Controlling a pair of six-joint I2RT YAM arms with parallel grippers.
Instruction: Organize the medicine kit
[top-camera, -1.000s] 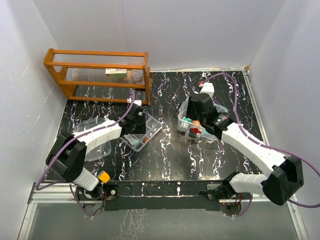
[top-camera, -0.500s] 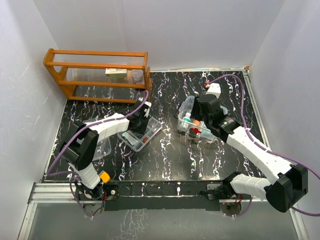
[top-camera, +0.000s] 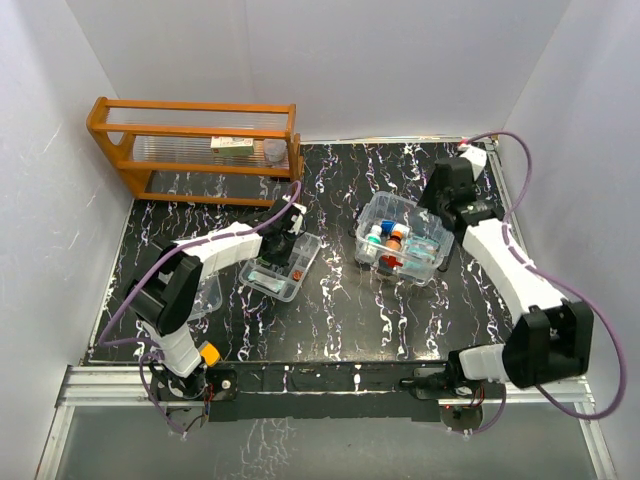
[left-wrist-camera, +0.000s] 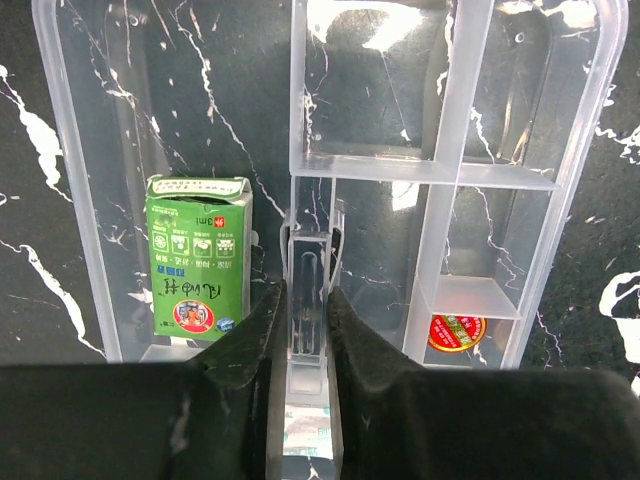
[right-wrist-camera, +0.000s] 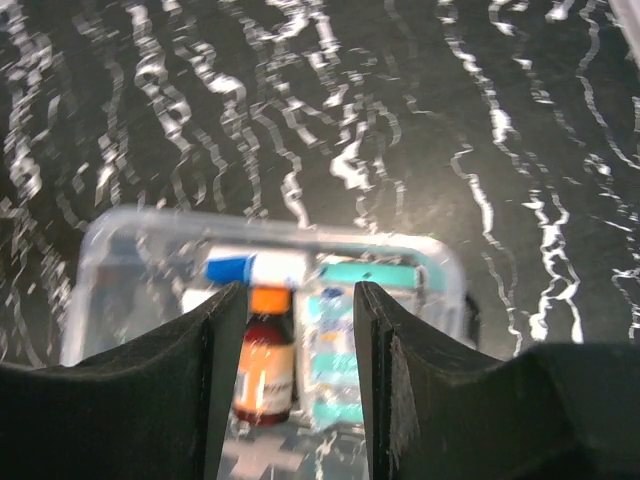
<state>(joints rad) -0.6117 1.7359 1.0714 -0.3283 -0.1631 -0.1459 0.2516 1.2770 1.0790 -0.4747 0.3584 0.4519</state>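
Black marbled tabletop (top-camera: 340, 320), white walls all round. On the left gripper (left-wrist-camera: 305, 292) my fingers are pinched narrow on the upright clear tab at the middle of the tray insert (left-wrist-camera: 440, 170). I judge that's the carry grip for lifting it to the box (top-camera: 400, 243).

The tray insert is thin, glossy, see-through plastic with straight dividers. A green cardboard carton (left-wrist-camera: 198, 255) lies flat in its long side bay and a small round red tin (left-wrist-camera: 457, 331) sits in a corner cell. It sits left of table centre.

The right gripper (right-wrist-camera: 297, 295) has its fingers spread wide, holding nothing, hovering off the box's far side toward the far right corner. Probably parked clear so the opening is free.

The box is clear with rounded corners, right of centre, and already packed: brown bottle (right-wrist-camera: 265, 365) with an orange cap, blue-and-white tube (right-wrist-camera: 255, 268), blurred teal pack.

The lid (top-camera: 207, 292), flat and clear, lies near the left edge under my left arm. The orange wooden rack (top-camera: 195, 150) stands in the far left corner.
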